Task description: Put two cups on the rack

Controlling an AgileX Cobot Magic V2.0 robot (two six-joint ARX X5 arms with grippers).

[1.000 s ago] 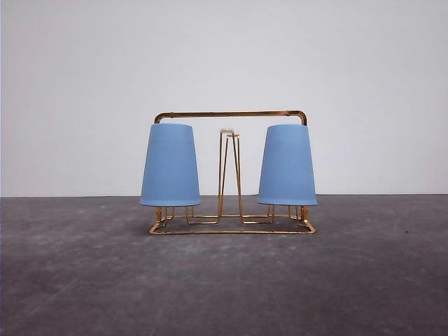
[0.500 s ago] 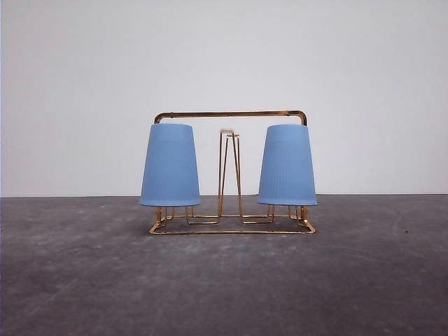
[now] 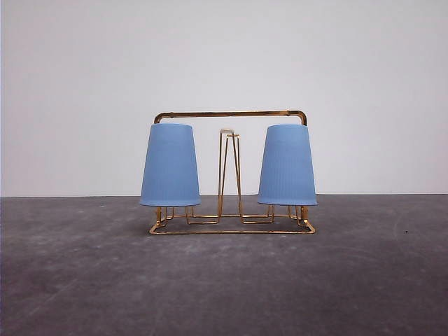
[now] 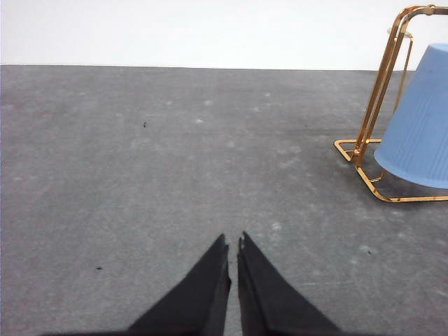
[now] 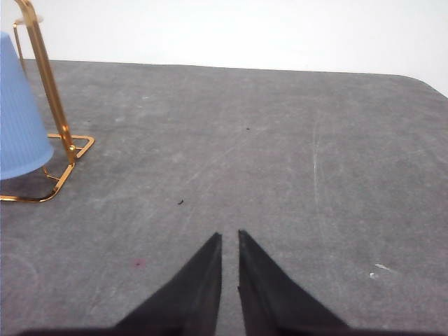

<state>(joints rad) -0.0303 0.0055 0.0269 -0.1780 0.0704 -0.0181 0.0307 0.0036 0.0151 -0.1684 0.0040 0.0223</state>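
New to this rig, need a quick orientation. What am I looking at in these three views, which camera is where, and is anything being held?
It is a two-armed robot at a grey table. The front view looks forward over the table, the way the robot faces. The other two pictures come from cameras on each arm's wrist, with that arm's black fingers at the bottom of the view.

On the table stands a gold wire rack. Two light blue cups sit upside down on it: the left cup and the right cup, with bare prongs between them.

The left gripper and the right gripper each have their fingers nearly together, with just a thin gap and nothing between them. Both sit away from the rack, over bare table. Nothing is held.
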